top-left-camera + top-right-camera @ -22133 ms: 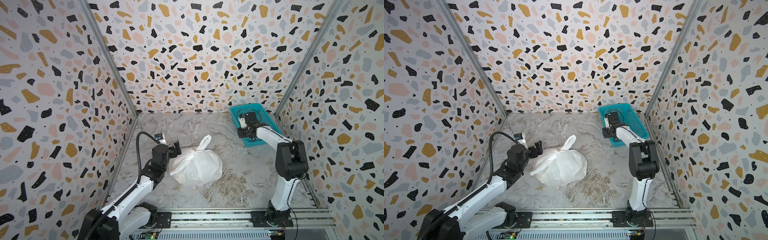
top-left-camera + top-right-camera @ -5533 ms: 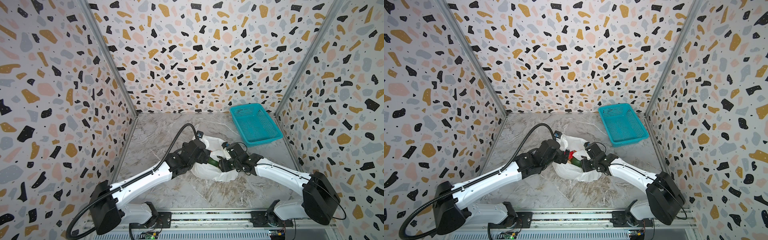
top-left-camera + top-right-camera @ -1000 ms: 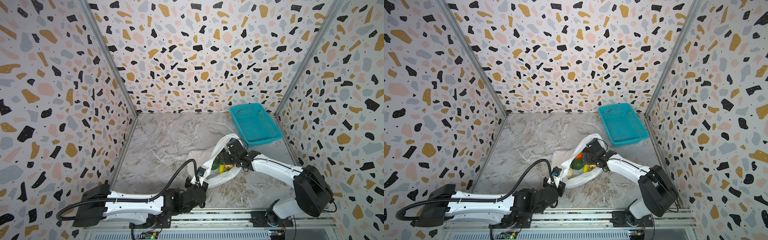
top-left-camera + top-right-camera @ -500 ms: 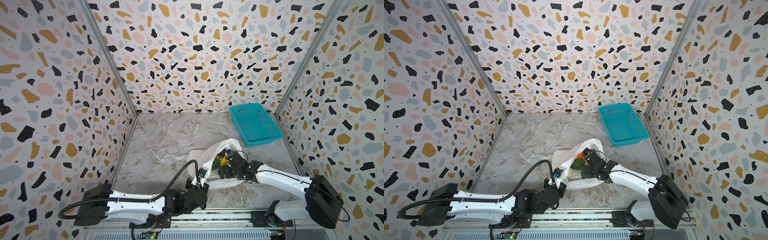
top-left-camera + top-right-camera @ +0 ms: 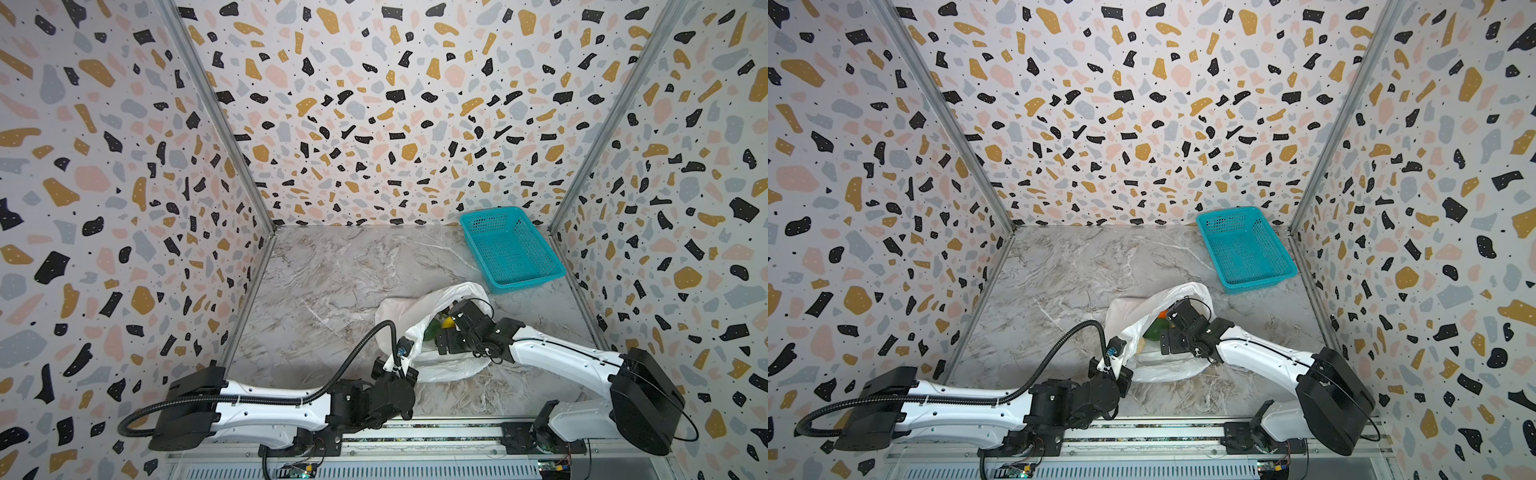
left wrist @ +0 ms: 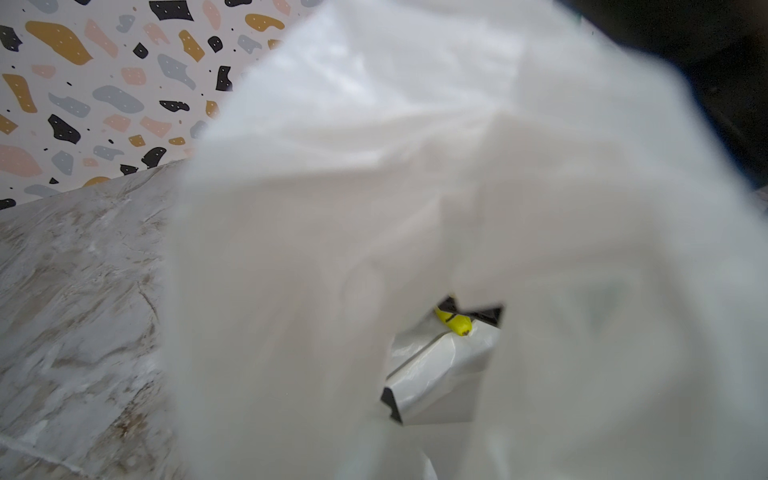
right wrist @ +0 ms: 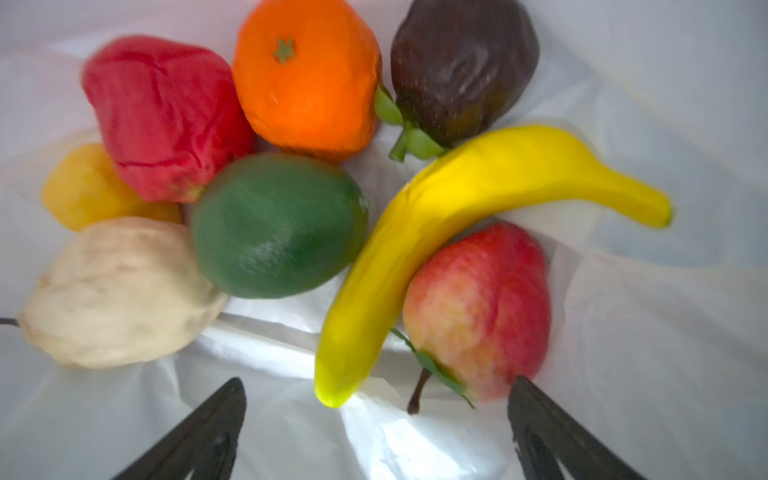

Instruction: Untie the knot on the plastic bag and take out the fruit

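The white plastic bag (image 5: pixel 399 309) (image 5: pixel 1131 309) lies at the front middle with its mouth open; the knot is out of view. My left gripper (image 5: pixel 400 365) (image 5: pixel 1112 368) is shut on the bag's near rim, and plastic (image 6: pixel 415 166) covers its jaws in the left wrist view. My right gripper (image 5: pixel 442 330) (image 7: pixel 376 384) is open inside the bag, just short of the fruit. Closest to it are the banana (image 7: pixel 457 216) and the pinkish one (image 7: pixel 482 307). Beyond lie the green (image 7: pixel 278 224), beige (image 7: pixel 116 291), red (image 7: pixel 162 116), orange (image 7: pixel 307 83), dark purple (image 7: pixel 461 66) and lemon (image 7: pixel 83 187).
An empty teal mesh basket (image 5: pixel 511 253) (image 5: pixel 1246 249) stands at the back right against the wall. Speckled walls close in the marble floor (image 5: pixel 332 282) on three sides. A metal rail (image 5: pixel 415 432) runs along the front edge.
My right gripper has gone lower and deeper into the bag, toward the front left, and stays open. The left gripper keeps its hold on the rim and has hardly moved.
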Tool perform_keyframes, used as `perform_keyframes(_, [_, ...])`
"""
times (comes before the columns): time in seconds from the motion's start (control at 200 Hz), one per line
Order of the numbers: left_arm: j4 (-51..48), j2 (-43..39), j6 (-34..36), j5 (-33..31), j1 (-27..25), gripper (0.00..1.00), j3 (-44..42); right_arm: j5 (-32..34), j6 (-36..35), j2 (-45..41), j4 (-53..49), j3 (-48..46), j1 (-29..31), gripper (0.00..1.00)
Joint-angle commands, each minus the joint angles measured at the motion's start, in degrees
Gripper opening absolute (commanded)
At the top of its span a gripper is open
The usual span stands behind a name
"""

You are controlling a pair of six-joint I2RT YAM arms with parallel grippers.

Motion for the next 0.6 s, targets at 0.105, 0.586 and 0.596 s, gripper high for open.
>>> perform_keyframes(0.105, [1.16, 0.98, 0.51, -0.87, -0.42, 0.0, 0.71, 0.34, -0.46, 1.0, 1.43, 1.61, -5.69, 0.94])
perform_keyframes(0.586, [1.66, 2.03, 1.6, -1.13, -0.61, 0.0, 1.59, -7.63, 1.87, -1.27, 6.83, -3.86, -7.87, 0.77])
perform_keyframes(0.596, [1.67, 2.05, 1.6, -1.13, -0.61, 0.0, 1.59, -7.74, 1.95, -1.38, 6.97, -3.95, -7.9, 0.77])
